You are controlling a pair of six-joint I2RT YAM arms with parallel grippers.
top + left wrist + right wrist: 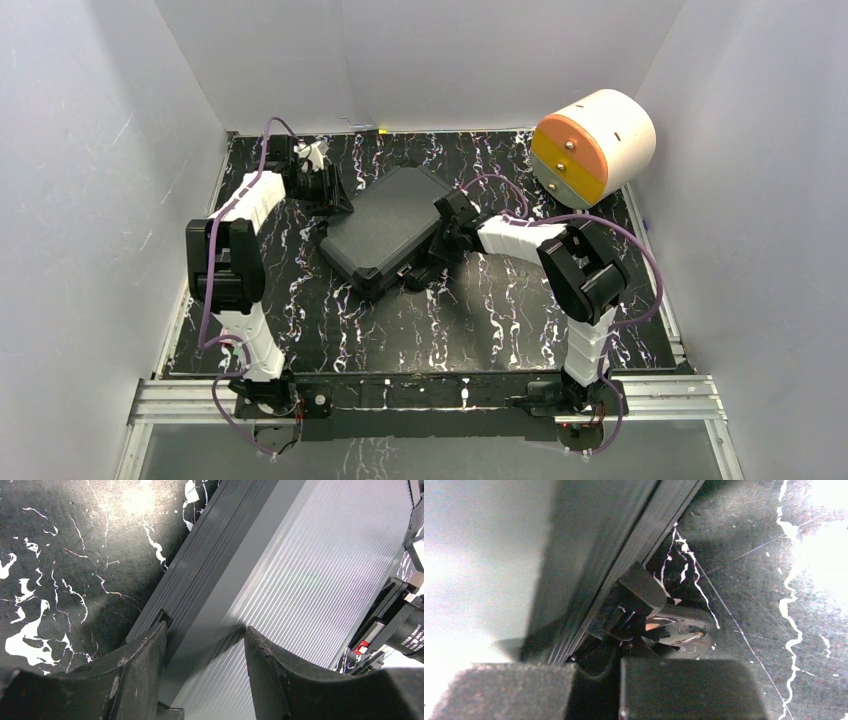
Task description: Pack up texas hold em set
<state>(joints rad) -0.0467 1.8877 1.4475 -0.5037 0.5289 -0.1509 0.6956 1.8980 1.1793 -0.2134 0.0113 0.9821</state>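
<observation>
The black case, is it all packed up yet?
Nearly. The black ribbed rectangular case lies shut on the marble table, no chips or cards in sight. The left gripper straddles its edge; the shut right gripper sits by a shiny metal latch. Fastening likely remains.

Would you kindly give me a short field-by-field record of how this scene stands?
case: black, lid closed, lying askew on the marbled table
left gripper: jaws apart, astride the case's far-left edge; grip unclear
right gripper: shut, beside a metal latch on the case's near-right side
bystander: white cylinder with orange-yellow drawers, far right, apart from the case
</observation>
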